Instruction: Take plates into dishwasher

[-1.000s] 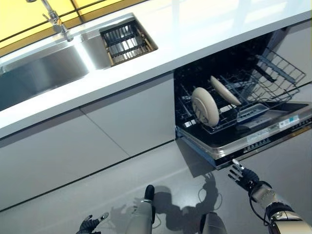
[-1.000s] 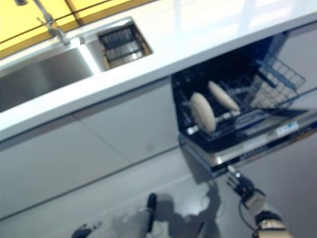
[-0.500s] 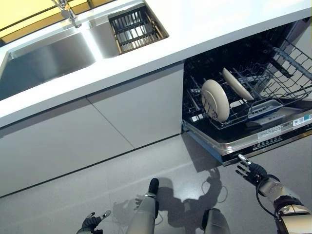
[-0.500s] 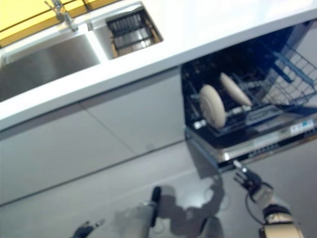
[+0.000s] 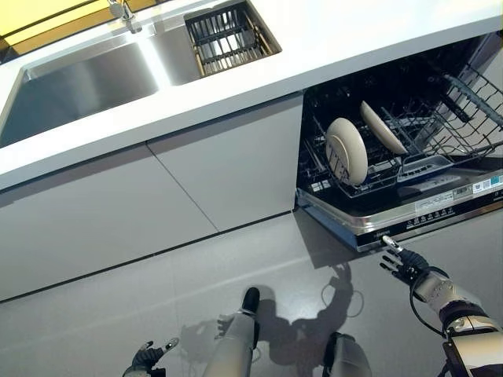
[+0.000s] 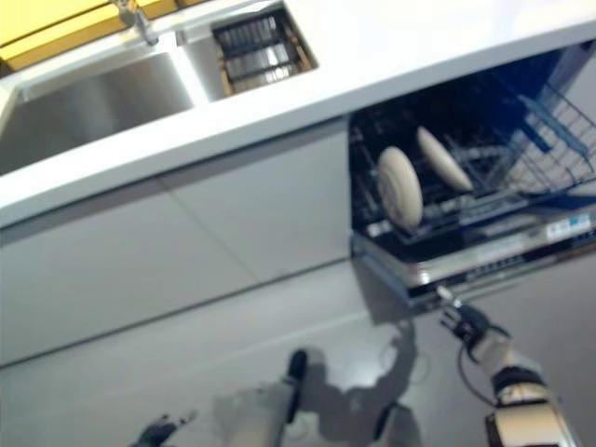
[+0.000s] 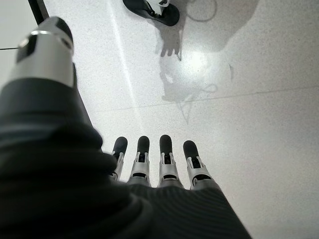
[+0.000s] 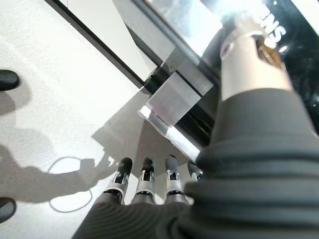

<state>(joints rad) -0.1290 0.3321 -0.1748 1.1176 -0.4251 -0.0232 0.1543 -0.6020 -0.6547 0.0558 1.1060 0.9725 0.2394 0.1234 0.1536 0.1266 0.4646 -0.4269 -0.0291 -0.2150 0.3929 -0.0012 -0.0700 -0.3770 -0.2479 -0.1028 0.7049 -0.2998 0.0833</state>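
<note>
Two plates (image 5: 346,151) upright in the dishwasher (image 5: 409,212) rack (door open), right hand (image 5: 406,265) and left hand (image 7: 154,169) with fingers straight, empty.

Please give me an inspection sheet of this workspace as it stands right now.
Surface: white countertop with a steel sink and a wire basket set in it.
Job's things: two plates stand on edge in the lower rack of the open dishwasher.
Clutter: nothing seen.
Hands: right hand open, fingers straight, just below the front edge of the dishwasher door, holding nothing; left hand open, low over the floor, holding nothing.
Cables: nothing seen besides the robot's own.
Surroundings: grey cabinet fronts, a tap by the sink.
</note>
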